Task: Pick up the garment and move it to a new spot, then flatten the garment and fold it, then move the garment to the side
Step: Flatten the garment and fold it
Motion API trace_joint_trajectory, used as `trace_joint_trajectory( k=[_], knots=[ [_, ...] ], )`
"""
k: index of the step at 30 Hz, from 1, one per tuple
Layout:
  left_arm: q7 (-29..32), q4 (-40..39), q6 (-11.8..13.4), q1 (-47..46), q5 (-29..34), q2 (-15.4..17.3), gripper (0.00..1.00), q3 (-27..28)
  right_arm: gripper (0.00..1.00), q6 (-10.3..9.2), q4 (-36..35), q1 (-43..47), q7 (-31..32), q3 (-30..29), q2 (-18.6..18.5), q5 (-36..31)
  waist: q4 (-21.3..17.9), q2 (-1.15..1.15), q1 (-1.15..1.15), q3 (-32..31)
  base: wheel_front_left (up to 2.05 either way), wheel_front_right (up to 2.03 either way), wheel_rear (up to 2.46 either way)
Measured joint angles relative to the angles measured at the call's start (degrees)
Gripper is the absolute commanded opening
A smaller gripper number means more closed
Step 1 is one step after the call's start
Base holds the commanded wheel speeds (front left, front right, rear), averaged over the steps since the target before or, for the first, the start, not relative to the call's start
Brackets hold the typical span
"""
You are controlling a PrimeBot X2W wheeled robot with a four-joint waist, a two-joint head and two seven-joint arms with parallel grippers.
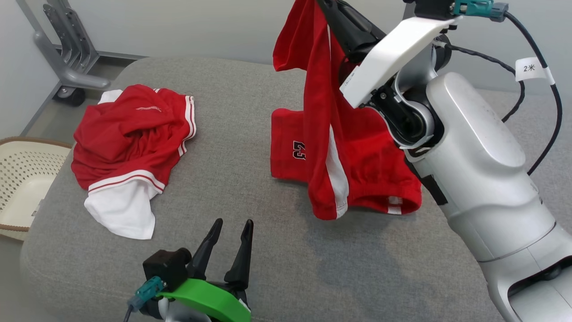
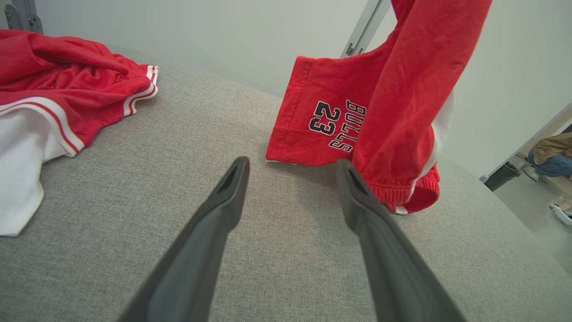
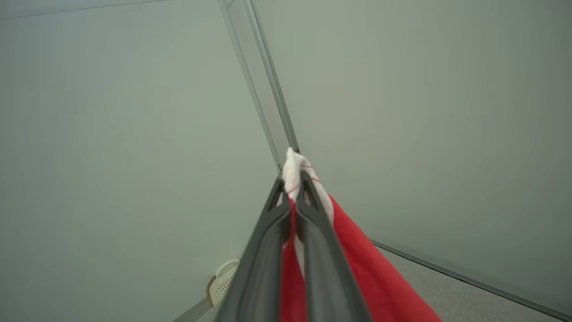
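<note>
Right arm (image 1: 473, 156) raised, fingers (image 3: 263, 259) pinching shorts (image 1: 357, 170)

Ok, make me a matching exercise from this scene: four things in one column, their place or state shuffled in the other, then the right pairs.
1. shorts
2. crumpled garment
3. left gripper
4. basket

A. beside the left end of the cushion, lower down
B. jaws apart, holding nothing
C. hanging from the right gripper, jaws shut
D. lying in a heap on the cushion

Pairs: 1-C, 2-D, 3-B, 4-A
</note>
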Motion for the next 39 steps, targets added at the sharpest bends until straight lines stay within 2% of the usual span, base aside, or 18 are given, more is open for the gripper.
trace_joint_trajectory(
  k=[5, 8, 9, 12, 20, 30, 39],
  knots=[
    [0.00, 0.24, 0.00, 0.00, 0.00, -0.33, 1.00, -0.65, 0.00, -2.90, -2.83, 0.00, 0.44, -1.12, -0.07, 4.57, 0.04, 0.00, 0.00, -0.35, 0.00, 0.00, 0.00],
    [0.01, 0.36, 0.00, 0.00, 0.00, -0.58, 1.00, -1.01, 0.00, -5.56, -5.16, 0.00, 0.19, -1.96, -0.19, 10.22, 0.17, 0.00, 0.00, -0.48, 0.00, 0.00, 0.00],
    [0.01, 0.41, 0.00, 0.00, 0.00, -0.75, 1.00, -1.10, 0.00, -7.69, -5.53, -0.01, -0.14, -2.46, -0.12, 12.09, 0.29, 0.00, 0.00, -0.54, 0.00, 0.00, 0.00],
    [0.03, 0.42, 0.00, 0.00, -0.05, -0.78, 1.00, -1.14, 0.00, -9.46, -3.34, 0.16, -0.20, -3.90, -0.12, 12.73, 0.40, 0.00, 0.00, -0.53, 0.00, 0.00, 0.00],
    [0.68, 0.54, -0.02, 0.00, -0.32, -0.91, 1.00, -1.87, 0.00, -10.00, 7.75, 5.03, -2.41, -10.57, -0.55, 9.10, 0.28, 0.00, 0.00, -0.16, 0.00, 0.00, 0.00],
    [1.60, 0.51, -0.24, 0.02, -0.56, -0.94, 1.00, -2.58, 0.00, -9.95, 19.36, 10.83, -6.23, -19.44, -7.62, 5.26, -0.91, 0.00, 0.00, 0.80, 0.00, 0.00, 0.00],
    [2.14, 0.46, -0.24, 0.03, -0.57, -0.77, 1.00, -2.55, 0.00, -9.95, 24.20, 16.05, -9.68, -26.06, -8.37, 5.77, -3.15, 0.00, 0.00, 1.31, 0.00, 0.00, 0.00]
  ],
)
